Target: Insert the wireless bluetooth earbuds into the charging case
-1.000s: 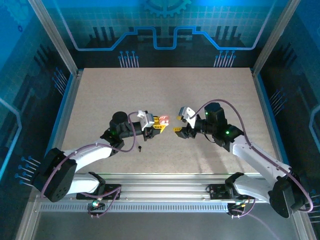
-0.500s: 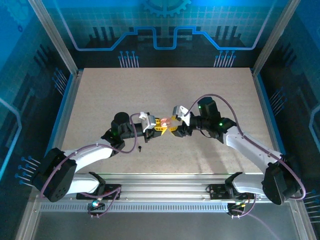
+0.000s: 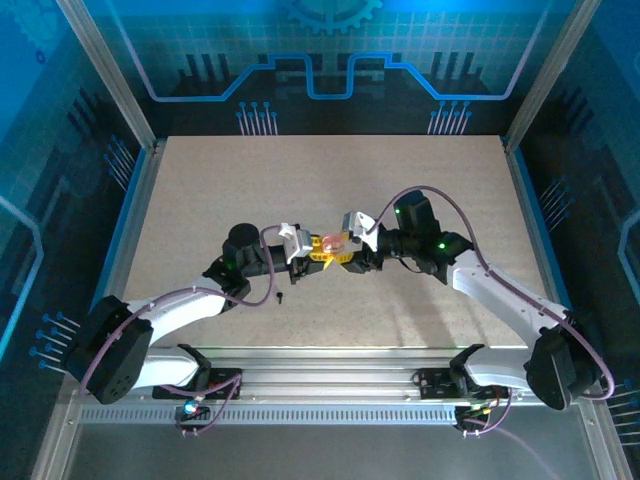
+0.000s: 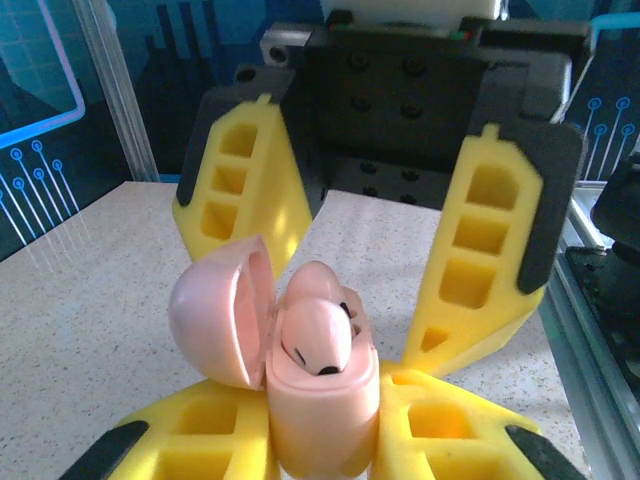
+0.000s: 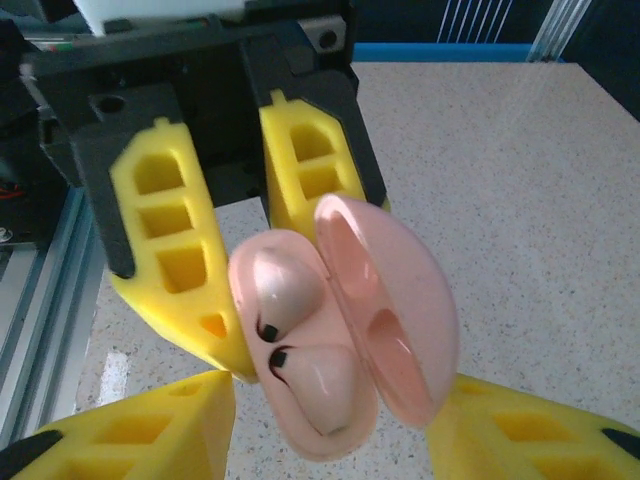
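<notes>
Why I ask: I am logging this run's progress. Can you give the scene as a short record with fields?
charging case: pink, lid hinged open
earbuds: two, pink, both lying in the case's wells
left hand: shut on the base of the charging case
right hand: open, one finger on each side of the case
table: a small black piece lies near the left arm
task state: earbuds appear to be in; lid not yet closed
</notes>
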`<action>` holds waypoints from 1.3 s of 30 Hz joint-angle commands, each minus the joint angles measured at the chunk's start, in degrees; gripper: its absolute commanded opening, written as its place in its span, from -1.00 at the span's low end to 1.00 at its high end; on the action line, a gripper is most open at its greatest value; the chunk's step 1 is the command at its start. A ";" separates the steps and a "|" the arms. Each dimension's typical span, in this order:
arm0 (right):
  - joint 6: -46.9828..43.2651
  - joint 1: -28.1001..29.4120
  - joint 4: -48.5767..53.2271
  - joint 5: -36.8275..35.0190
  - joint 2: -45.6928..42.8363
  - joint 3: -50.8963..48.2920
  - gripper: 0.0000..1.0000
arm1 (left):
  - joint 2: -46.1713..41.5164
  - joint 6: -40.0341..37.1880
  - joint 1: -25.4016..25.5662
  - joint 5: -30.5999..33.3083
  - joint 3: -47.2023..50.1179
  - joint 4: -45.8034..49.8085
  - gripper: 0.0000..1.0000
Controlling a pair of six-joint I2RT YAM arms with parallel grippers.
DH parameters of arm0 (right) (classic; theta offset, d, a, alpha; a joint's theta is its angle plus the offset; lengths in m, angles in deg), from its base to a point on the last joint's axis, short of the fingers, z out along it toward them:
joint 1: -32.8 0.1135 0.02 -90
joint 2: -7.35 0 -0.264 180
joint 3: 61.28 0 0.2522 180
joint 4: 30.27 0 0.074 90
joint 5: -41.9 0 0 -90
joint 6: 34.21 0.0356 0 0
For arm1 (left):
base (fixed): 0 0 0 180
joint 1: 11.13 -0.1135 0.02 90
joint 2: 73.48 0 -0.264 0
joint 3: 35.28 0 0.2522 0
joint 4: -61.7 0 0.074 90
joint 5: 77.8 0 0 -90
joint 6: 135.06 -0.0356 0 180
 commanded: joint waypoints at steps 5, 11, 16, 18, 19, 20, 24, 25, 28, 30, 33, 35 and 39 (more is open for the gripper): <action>-2.05 -0.21 -0.04 0.51 -8.44 -1.45 0.02 | 0.49 -1.43 0.62 -0.25 -0.63 -0.73 -0.58; -4.64 -0.79 0.63 -1.70 -10.81 -4.22 -0.01 | 0.56 -1.21 0.68 -1.16 -0.94 -0.74 -0.57; -9.76 -0.94 3.53 -1.72 -8.97 -2.14 -0.02 | 0.36 -1.14 0.79 -1.91 -1.12 -0.56 -0.58; -11.10 -1.20 4.31 -0.78 -7.81 -1.27 -0.02 | 0.29 -1.20 0.96 -2.09 -1.12 -0.56 -0.58; -11.87 -1.25 4.94 -0.23 -7.18 0.02 -0.02 | 0.16 -1.23 0.95 -2.18 -1.03 -0.50 -0.58; -12.34 -1.31 5.43 0.20 -6.66 0.57 -0.02 | 0.08 -1.29 1.08 -2.38 -1.03 -0.54 -0.58; -14.04 -1.31 6.99 2.05 -4.56 2.53 -0.05 | -0.11 -1.72 1.30 -3.31 -0.94 -0.31 -0.58; -14.42 -1.30 7.44 2.41 -4.11 2.98 -0.06 | -0.19 -1.84 1.31 -3.32 -0.86 -0.15 -0.58; -15.98 -1.31 9.21 4.21 -3.01 4.21 -0.08 | -0.28 -1.87 1.32 -3.41 -0.85 -0.21 -0.58; -17.68 -1.31 11.12 5.62 -2.39 5.06 -0.11 | -0.37 -2.06 1.27 -3.32 -0.86 -0.12 -0.58; -19.68 -1.33 13.16 6.05 -1.69 5.77 -0.15 | -0.46 -2.21 1.32 -3.41 -0.94 0.04 -0.58; -20.46 -1.34 13.85 6.48 -1.32 6.12 -0.17 | -0.54 -2.19 1.39 -3.57 -0.94 0.14 -0.58; -21.74 -1.22 15.49 7.49 -0.20 7.08 -0.20 | -0.54 -2.28 1.38 -3.75 -0.94 0.14 -0.58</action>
